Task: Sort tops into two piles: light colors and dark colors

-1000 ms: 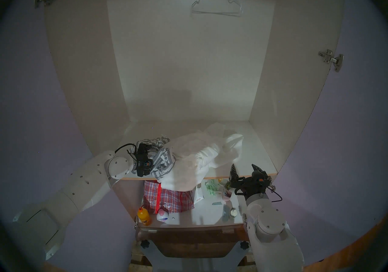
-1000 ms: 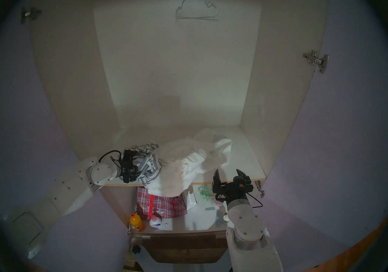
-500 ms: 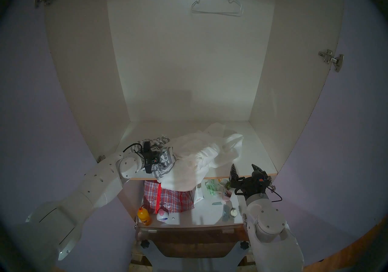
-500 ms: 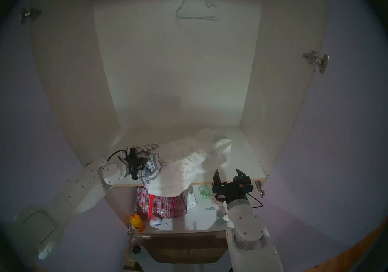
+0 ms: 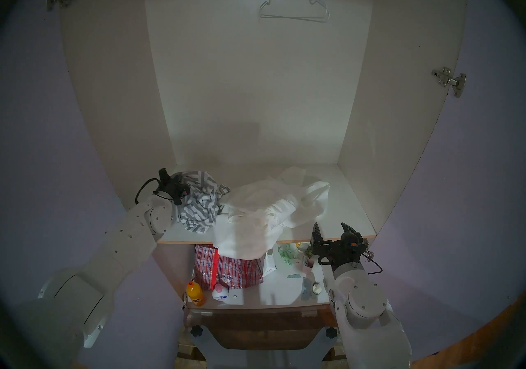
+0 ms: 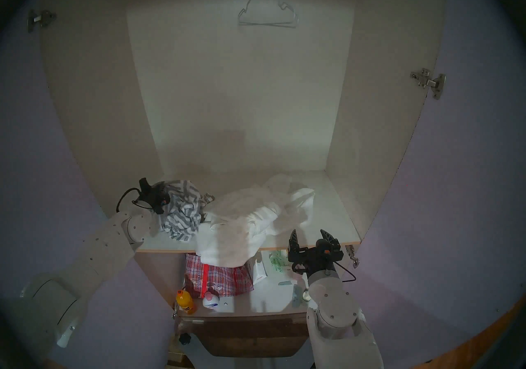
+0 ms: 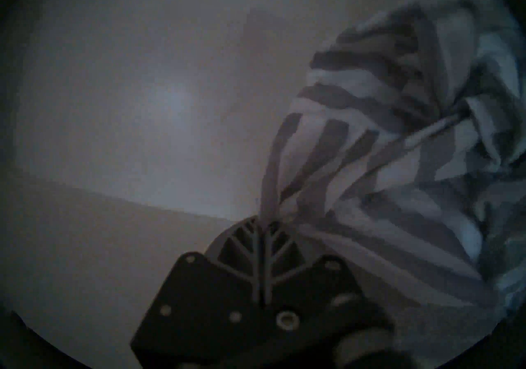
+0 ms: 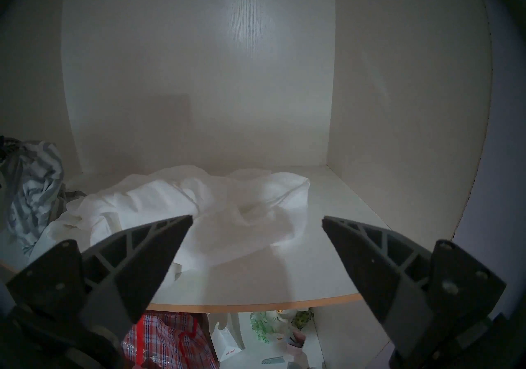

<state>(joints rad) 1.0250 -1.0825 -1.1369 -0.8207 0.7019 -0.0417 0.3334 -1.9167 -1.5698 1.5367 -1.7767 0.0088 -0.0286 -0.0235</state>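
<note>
The grey-and-white striped top (image 5: 199,206) hangs bunched at the left of the wardrobe shelf (image 5: 347,206), lifted at its upper end. My left gripper (image 5: 183,189) is shut on it. The left wrist view shows the shut fingers (image 7: 256,243) pinching a fold of the striped cloth (image 7: 384,160). The heap of plain white tops (image 5: 264,211) lies mid-shelf, and its front part droops over the shelf edge. Its left edge touches the striped top. My right gripper (image 5: 331,230) is open and empty at the shelf's front right edge, apart from the white heap (image 8: 176,203).
Below the shelf stand a red checked plastic bag (image 5: 227,268), a small white paper bag (image 5: 269,264), an orange bottle (image 5: 195,293) and several small items. A wire hanger (image 5: 294,9) hangs at the top. The wardrobe walls close in on both sides.
My left gripper has risen and moved back and to the left with the striped top, pulling it off the white heap. The right arm has not moved.
</note>
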